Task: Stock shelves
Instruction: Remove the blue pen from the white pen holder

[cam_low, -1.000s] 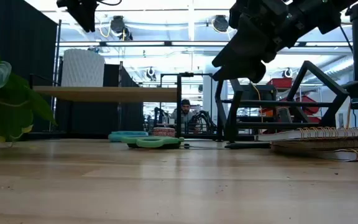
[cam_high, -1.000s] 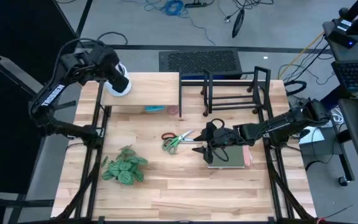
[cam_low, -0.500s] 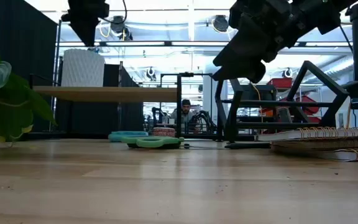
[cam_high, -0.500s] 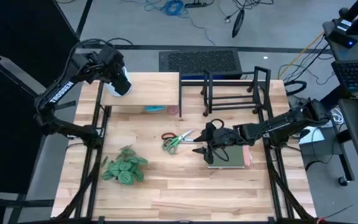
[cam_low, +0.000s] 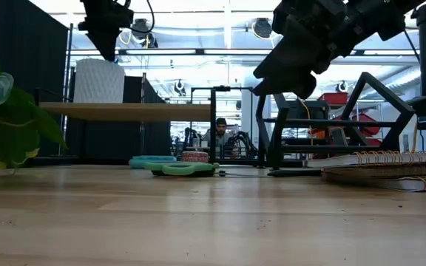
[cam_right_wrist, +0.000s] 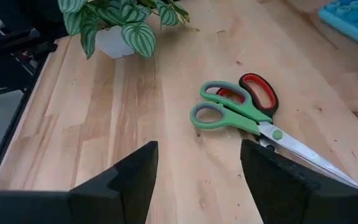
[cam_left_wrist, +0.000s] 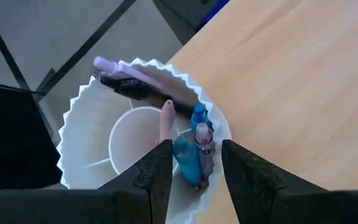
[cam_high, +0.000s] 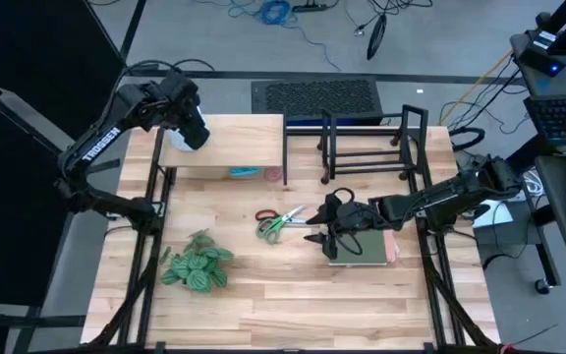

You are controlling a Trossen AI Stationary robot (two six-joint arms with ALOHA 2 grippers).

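Since the left gripper [cam_left_wrist: 191, 163] hangs with fingers apart and empty over the white fluted pen cup [cam_left_wrist: 86, 146] on the pale-wood riser shelf [cam_high: 234, 143], the cup looks light and tippy, best pinched at its rim; the black wire rack [cam_high: 367, 147] stands beside it; the right gripper [cam_right_wrist: 194, 168], spread and empty, hovers by the scissors [cam_right_wrist: 247, 118] above a spiral notebook [cam_low: 390, 168], its cover mostly hidden.

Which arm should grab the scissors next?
Right. Its open gripper hovers beside the scissors, which show in its wrist view. The left gripper, also open, is over the white cup on the wooden shelf, farther away.
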